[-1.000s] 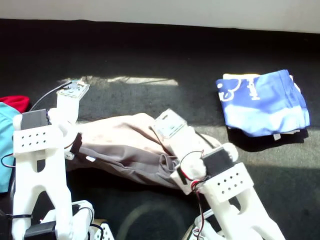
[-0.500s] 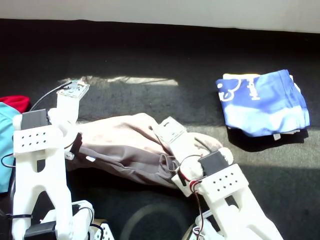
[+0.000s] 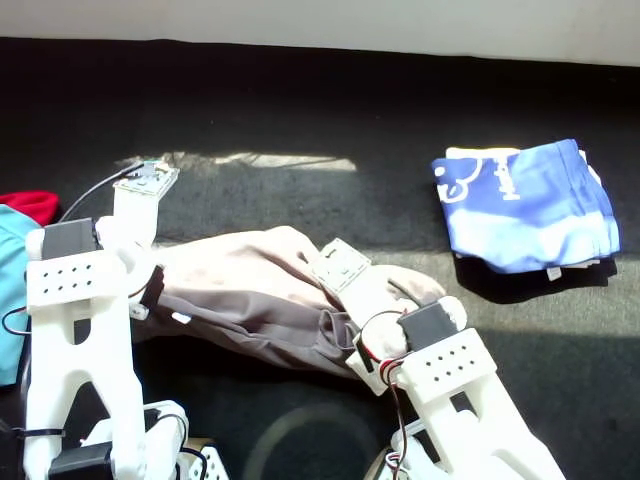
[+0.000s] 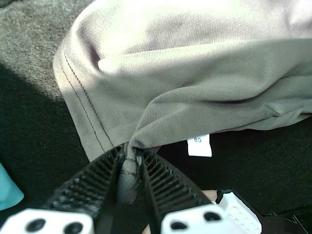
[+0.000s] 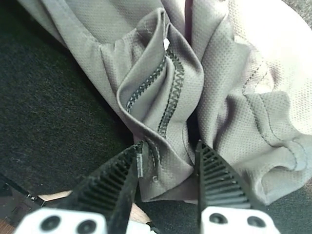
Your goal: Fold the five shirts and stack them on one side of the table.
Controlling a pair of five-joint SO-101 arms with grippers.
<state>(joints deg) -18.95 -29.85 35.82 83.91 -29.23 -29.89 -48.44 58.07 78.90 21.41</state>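
Observation:
A grey shirt lies crumpled in the middle of the dark table. My left gripper is shut on a pinch of its hem at the shirt's left end, where the left arm stands. My right gripper is open at the shirt's right end, low on the cloth, with a stitched fold of the grey shirt between its fingers. A folded blue and white shirt tops a small stack at the right of the table.
A teal shirt and a red one lie at the table's left edge beside the left arm. A white size tag hangs from the grey shirt's hem. Bare dark table stretches behind the shirt.
The right arm has shifted a little toward the near side and settled lower over the grey shirt's right end. The left arm has kept still with the hem in its grip.

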